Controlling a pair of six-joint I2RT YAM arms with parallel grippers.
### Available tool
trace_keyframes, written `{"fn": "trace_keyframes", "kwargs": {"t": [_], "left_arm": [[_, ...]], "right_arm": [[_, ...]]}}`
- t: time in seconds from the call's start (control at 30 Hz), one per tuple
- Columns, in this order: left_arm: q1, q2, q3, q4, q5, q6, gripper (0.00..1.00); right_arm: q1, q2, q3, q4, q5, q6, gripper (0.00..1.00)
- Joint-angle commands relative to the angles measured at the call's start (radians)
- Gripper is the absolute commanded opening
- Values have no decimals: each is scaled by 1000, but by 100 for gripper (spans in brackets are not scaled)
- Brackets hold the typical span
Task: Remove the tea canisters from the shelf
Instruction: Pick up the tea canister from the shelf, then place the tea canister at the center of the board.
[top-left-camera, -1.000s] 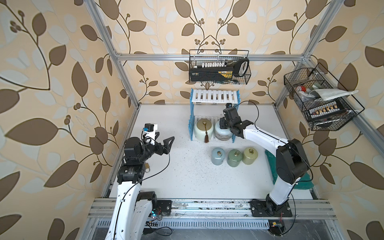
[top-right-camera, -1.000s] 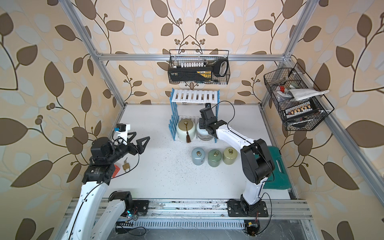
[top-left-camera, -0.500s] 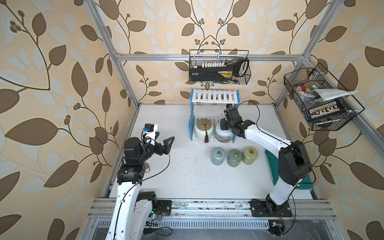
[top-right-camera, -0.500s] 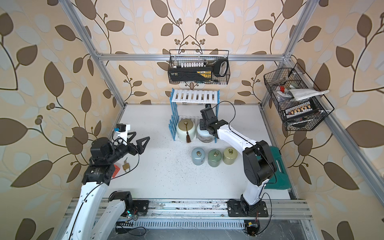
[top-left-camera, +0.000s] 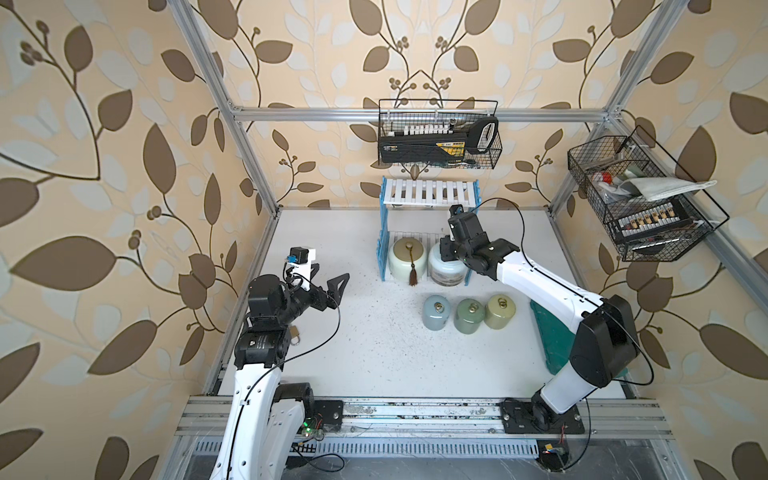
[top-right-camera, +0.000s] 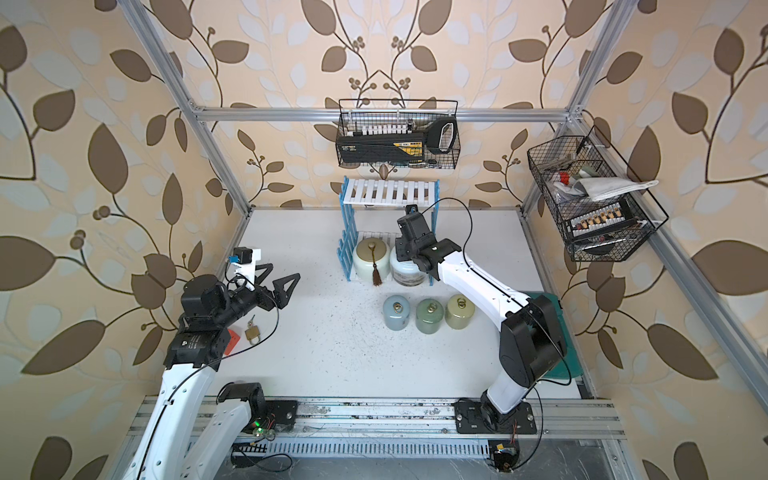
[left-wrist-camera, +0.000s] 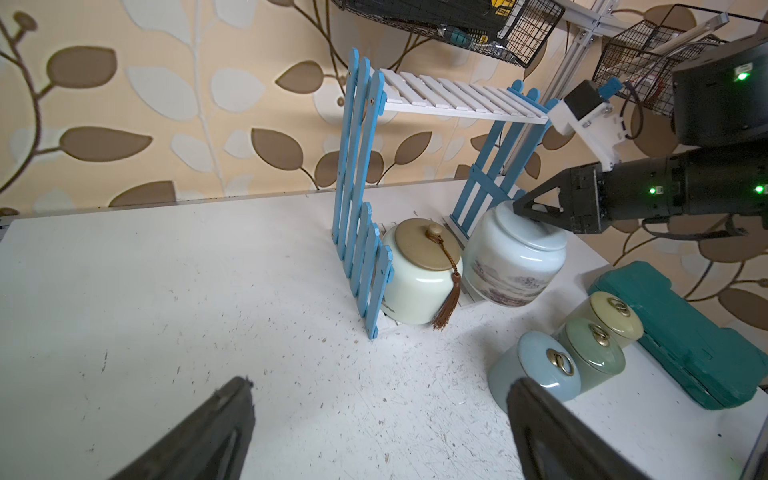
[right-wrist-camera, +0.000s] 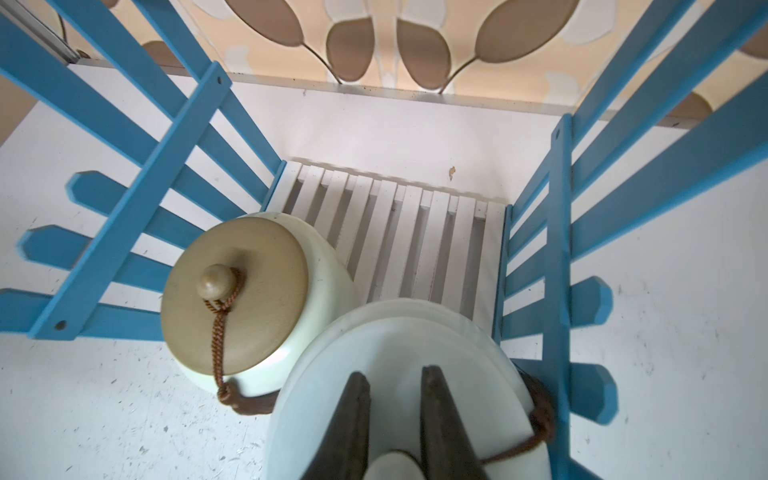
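Right tool (right-wrist-camera: 395, 374) drawing the white-blue canister (left-wrist-camera: 513, 257) forward out of the shelf (left-wrist-camera: 457, 102).
Its jaws are pinched on the lid knob (right-wrist-camera: 392, 465). The canister has come forward a little in the last second and now leans at the lower board's (right-wrist-camera: 415, 232) front edge; whether its base has cleared cannot be told. The cream tasselled canister (left-wrist-camera: 419, 282) stands beside it on that board. Three slim canisters (top-left-camera: 469, 316) stand on the desk (top-left-camera: 365, 353). The left tool (top-left-camera: 332, 271), spread wide, hangs well apart. Two removals outstanding.

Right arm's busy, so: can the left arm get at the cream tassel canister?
Probably, from the front: cream canister sits at the shelf's open edge, bare table between, left fingers open.
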Motion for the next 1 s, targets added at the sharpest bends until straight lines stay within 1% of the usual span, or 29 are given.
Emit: {"fn": "trace_keyframes", "kwargs": {"t": [0.0,0.17,0.3,0.53,0.7,0.87,0.97], "left_arm": [[-10,-9,6,17,3,3,99],[-11,-16,0,32,6,3,99],[-9,-18,6,9,8,3,99],[2,-23,3,13,6,7,99],[5,-18,4,19,3,0,99],[6,-23,-4,35,5,3,99],[7,-19,6,14,3,1,99]], "right_arm": [[23,-87,89,68,48,-20,0],[50,-122,117,52,53,-34,0],[70,-152,130,42,54,-35,0],[110,-168,173,20,49,-54,0],[160,-165,198,25,52,-91,0],[231,-156,197,70,37,-114,0],[269,-142,200,83,23,-120,0]]}}
